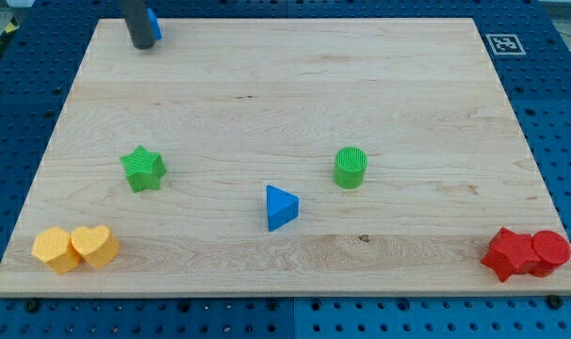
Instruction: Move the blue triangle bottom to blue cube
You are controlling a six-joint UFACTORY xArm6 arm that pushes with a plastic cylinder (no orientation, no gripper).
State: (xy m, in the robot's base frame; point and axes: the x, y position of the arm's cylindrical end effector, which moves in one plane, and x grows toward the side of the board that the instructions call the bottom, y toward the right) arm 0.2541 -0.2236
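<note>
The blue triangle (281,208) lies on the wooden board (285,104), a little below the middle. The blue cube (154,24) sits at the view's top left edge, mostly hidden behind the dark rod; only a blue sliver shows. My tip (143,45) rests at the top left, touching or just left of the blue cube, far from the blue triangle.
A green star (142,169) lies at left of centre and a green cylinder (350,168) at right of centre. A yellow hexagon (56,249) and a yellow heart (95,246) sit at bottom left. Two red blocks (526,252) sit at bottom right.
</note>
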